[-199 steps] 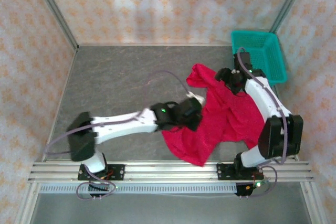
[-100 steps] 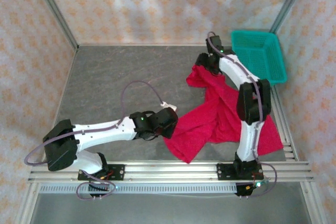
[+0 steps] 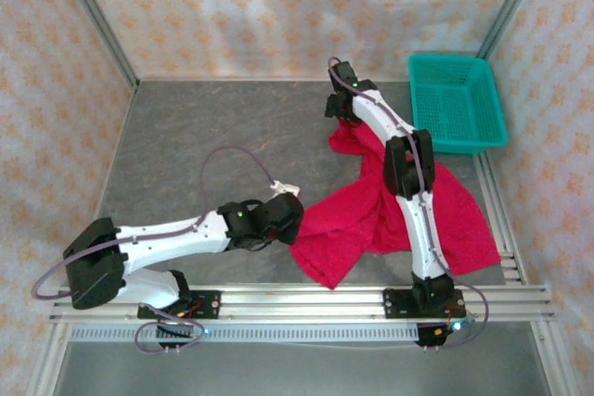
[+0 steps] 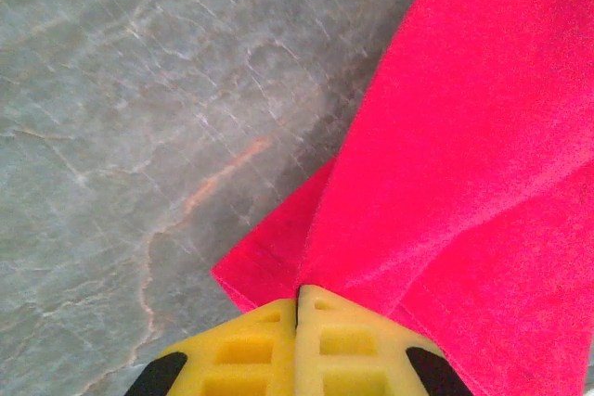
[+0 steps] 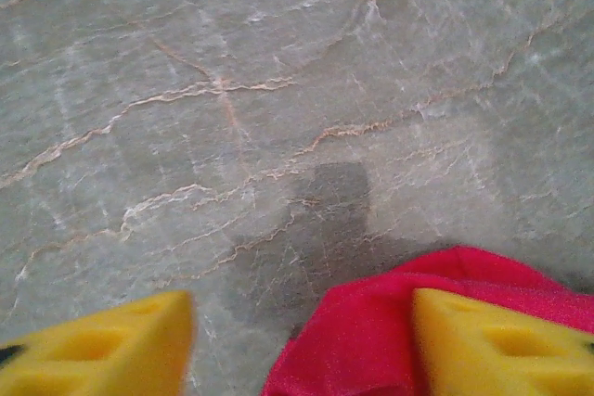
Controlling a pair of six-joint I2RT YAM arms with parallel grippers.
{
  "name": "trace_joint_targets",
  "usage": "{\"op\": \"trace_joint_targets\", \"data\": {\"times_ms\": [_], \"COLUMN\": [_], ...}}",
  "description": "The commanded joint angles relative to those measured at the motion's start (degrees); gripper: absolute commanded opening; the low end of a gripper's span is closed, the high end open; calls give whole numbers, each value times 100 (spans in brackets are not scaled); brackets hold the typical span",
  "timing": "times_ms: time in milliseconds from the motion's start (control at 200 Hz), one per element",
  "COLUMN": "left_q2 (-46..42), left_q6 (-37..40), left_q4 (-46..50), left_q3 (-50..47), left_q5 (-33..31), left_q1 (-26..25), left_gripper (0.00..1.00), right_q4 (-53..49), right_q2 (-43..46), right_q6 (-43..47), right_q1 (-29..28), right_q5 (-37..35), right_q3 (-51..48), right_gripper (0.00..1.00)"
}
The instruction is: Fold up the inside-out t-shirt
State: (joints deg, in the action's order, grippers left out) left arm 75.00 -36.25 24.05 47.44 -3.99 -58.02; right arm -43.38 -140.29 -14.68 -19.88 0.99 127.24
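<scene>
The crimson-red cloth t-shirt lies crumpled on the right side of the grey stone-look bench, with one end stretched toward the back. The left end effector pinches the shirt's near left edge, yellow fingers pressed tight together, I think to pull that side flat. The right end effector sits at the far end, fingers spread, red cloth between them. The teal plastic mesh basket stands in the back right corner near the shirt. I see nothing in it.
</scene>
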Motion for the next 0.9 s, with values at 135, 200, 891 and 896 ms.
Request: {"op": "trace_joint_targets", "data": {"times_ms": [135, 200, 891, 896], "left_q2": [-872, -1198, -2675, -2679], "left_q6": [112, 338, 3416, 3424], "left_q4": [1077, 1486, 2279, 2270], "left_q3": [166, 437, 5506, 5545], "left_q5": [-812, -1042, -2942, -2937], "left_q1": [594, 883, 3112, 3112], "left_gripper": [0, 0, 0, 0], "right_q4": [-1059, -1145, 645, 645], "right_q2": [187, 629, 7649, 7679], "right_q6": [170, 211, -496, -498], "right_q1": [17, 15, 16, 17], "right_q5": [-394, -583, -675, -673], "right_q3": [1133, 1242, -1469, -1471], "right_gripper": [0, 0, 0, 0]}}
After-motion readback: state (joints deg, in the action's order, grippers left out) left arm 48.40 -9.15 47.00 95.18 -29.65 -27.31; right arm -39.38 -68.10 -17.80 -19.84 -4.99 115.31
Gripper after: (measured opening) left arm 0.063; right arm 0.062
